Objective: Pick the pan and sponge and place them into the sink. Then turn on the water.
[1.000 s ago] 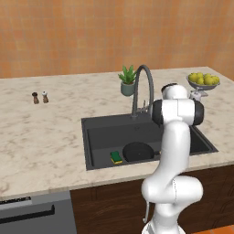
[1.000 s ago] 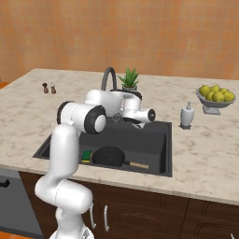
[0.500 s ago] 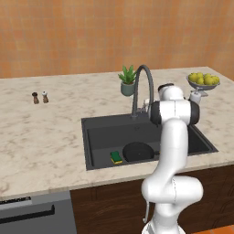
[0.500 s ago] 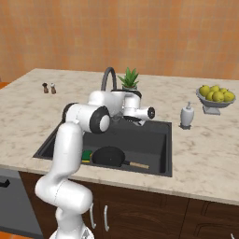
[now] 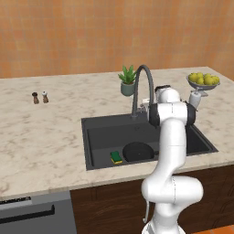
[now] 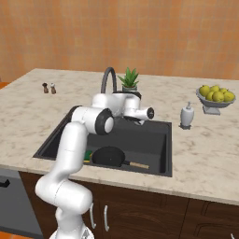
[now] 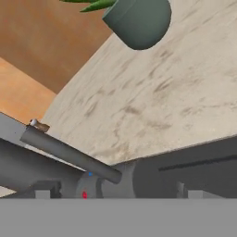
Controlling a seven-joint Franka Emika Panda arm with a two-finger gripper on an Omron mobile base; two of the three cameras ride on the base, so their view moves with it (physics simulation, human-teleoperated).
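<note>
The black pan (image 5: 137, 151) (image 6: 108, 155) lies in the dark grey sink (image 5: 98, 132) (image 6: 149, 140), near its front wall. The yellow and green sponge (image 5: 116, 157) (image 6: 87, 155) sits just to the pan's left. No water stream is in view under the arched faucet (image 5: 145, 75) (image 6: 108, 74). My gripper (image 5: 147, 106) (image 6: 122, 99) (image 7: 115, 192) hangs over the sink's back edge, right by the faucet's base. It is open, with its tips wide apart. The faucet's grey lever (image 7: 69, 152) slants just ahead of the tips.
A potted plant (image 5: 127, 84) (image 6: 130, 80) (image 7: 139, 21) stands behind the faucet. A white soap dispenser (image 5: 195, 97) (image 6: 186, 115) and a bowl of yellow fruit (image 5: 203, 81) (image 6: 215, 97) are right of the sink. Salt and pepper shakers (image 5: 40, 97) (image 6: 49, 87) stand far left.
The hand has edged slightly closer to the faucet's base. The pan and sponge have not moved.
</note>
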